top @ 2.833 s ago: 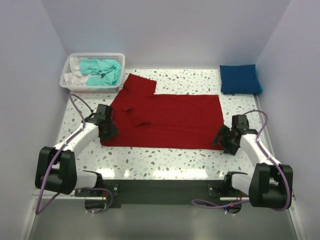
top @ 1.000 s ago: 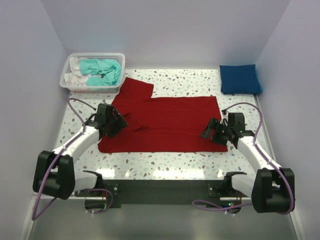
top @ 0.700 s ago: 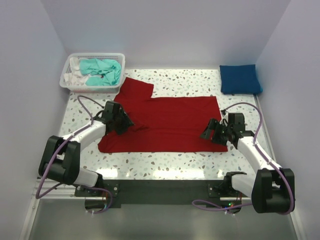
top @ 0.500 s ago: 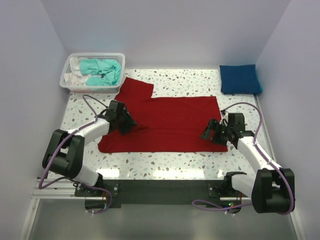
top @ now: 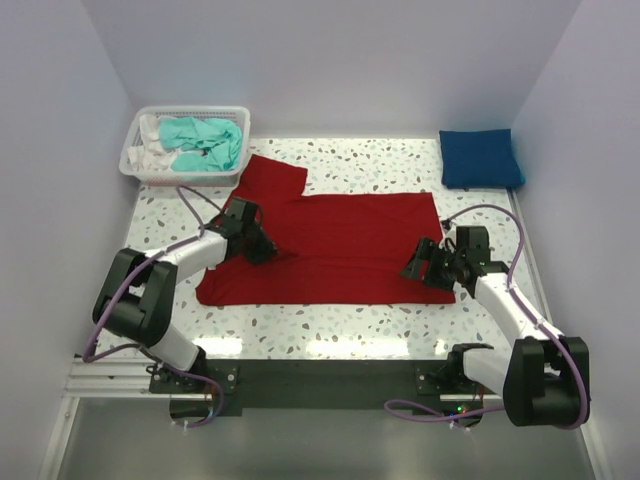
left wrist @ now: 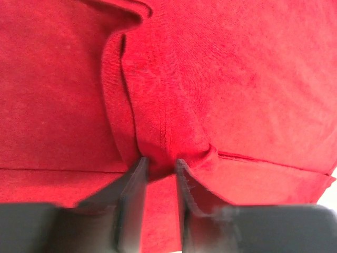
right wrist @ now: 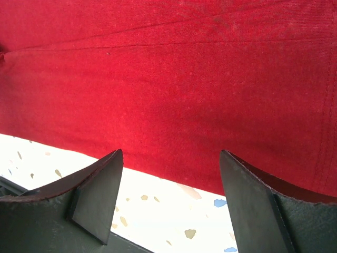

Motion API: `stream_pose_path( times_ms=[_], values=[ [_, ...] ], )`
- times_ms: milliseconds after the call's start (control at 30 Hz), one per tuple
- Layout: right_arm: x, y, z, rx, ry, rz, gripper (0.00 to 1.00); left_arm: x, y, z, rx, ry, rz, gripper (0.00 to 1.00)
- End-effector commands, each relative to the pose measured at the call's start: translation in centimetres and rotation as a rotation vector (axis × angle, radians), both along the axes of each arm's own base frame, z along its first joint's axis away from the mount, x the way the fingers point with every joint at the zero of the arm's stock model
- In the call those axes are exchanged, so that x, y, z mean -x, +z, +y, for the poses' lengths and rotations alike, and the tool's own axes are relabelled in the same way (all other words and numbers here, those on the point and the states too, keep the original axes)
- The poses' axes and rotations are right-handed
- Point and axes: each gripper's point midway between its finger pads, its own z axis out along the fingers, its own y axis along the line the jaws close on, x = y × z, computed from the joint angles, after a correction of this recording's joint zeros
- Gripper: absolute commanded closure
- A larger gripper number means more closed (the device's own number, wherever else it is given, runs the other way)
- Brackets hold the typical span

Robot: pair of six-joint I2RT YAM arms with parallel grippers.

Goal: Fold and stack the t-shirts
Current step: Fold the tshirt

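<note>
The deep red t-shirt [top: 340, 245] lies spread flat mid-table, one sleeve [top: 275, 175] pointing to the back left. My left gripper [top: 258, 246] rests on its left part, where a folded-in sleeve lies. In the left wrist view this gripper [left wrist: 159, 164] is closing on a bunched ridge of red cloth [left wrist: 158, 132] between its narrow fingers. My right gripper [top: 424, 268] hovers open at the shirt's near right corner. The right wrist view shows that gripper [right wrist: 171, 154] wide apart over the red hem [right wrist: 174, 121]. The royal blue t-shirt [top: 480, 158] sits folded at the back right. A teal t-shirt [top: 205, 140] lies crumpled in the basket.
A white mesh basket [top: 133, 166] stands at the back left corner, with white cloth [top: 152, 152] beside the teal shirt. Speckled tabletop [top: 330, 320] shows in front of the red shirt. Walls close in the left, right and back sides.
My left gripper has slid to the right, farther onto the red shirt, and its jaws have narrowed around a fold of cloth. The right arm has shifted and risen a little.
</note>
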Motion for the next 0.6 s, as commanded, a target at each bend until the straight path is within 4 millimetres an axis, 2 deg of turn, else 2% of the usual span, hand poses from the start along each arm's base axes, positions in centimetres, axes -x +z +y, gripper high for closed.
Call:
stream_pose_path(
  times_ms=[0,133,200,433,467,500,567],
  values=[
    [0.2,-0.4,-0.3,0.023,0.007,-0.007,0.23,-1.6,1.6,-1.1,0.02,-0.01,-0.044,0.73],
    [0.3,-0.5,-0.3,0.025,0.004,-0.001,0.23,-2.2,1.7,-1.2,0.002,-0.026,-0.049,0.89],
    [0.2,-0.5,-0.4,0.029,0.001,-0.001,0.23,-2.8,2.3,-1.2,-0.017,-0.041,-0.067,0.93],
    [0.3,-0.7,-0.5,0.034,-0.002,0.01,0.23,-5.5,3.3,-2.0,-0.078,-0.122,-0.114,0.96],
    [0.3,-0.8,-0.5,0.033,-0.003,0.013,0.23,-5.6,2.7,-2.0,-0.091,-0.134,-0.097,0.96],
    [0.3,-0.8,-0.5,0.034,-0.002,0.013,0.23,-6.5,3.3,-2.2,-0.104,-0.154,-0.119,0.96],
    [0.4,-0.9,-0.5,0.034,-0.002,0.017,0.23,-7.2,2.8,-2.3,-0.128,-0.177,-0.109,0.96]
  ],
)
